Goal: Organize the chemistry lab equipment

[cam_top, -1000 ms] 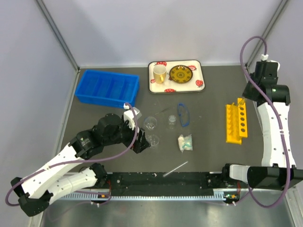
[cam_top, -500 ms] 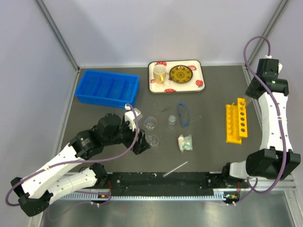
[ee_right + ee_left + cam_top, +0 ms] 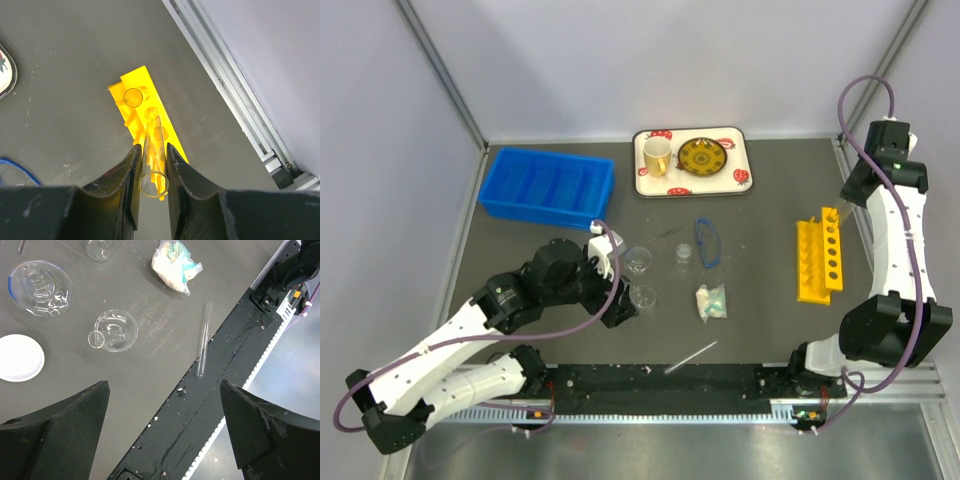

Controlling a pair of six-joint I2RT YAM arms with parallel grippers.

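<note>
My right gripper (image 3: 151, 150) is shut on a clear glass test tube (image 3: 152, 167) and holds it tip-down over the far end of the yellow test tube rack (image 3: 145, 102). In the top view this gripper (image 3: 844, 203) is just above the rack (image 3: 819, 262) at the right. My left gripper (image 3: 162, 390) is open and empty, above the table. Below it lie a second test tube (image 3: 203, 339), a shallow glass dish (image 3: 115, 330), a glass flask (image 3: 41, 281) and a white lid (image 3: 20, 358). In the top view the left gripper (image 3: 620, 302) is near the glassware at centre left.
A blue bin (image 3: 548, 186) stands at the back left. A tray (image 3: 745, 160) with a cup and a plate is at the back centre. Blue goggles (image 3: 708, 242), a small beaker (image 3: 683, 254) and a plastic bag (image 3: 711, 301) lie mid-table. A black rail (image 3: 720, 378) runs along the front.
The right arm has drawn its wrist in toward the rack's far end, still gripping the test tube. The left arm has stayed almost still over the glassware.
</note>
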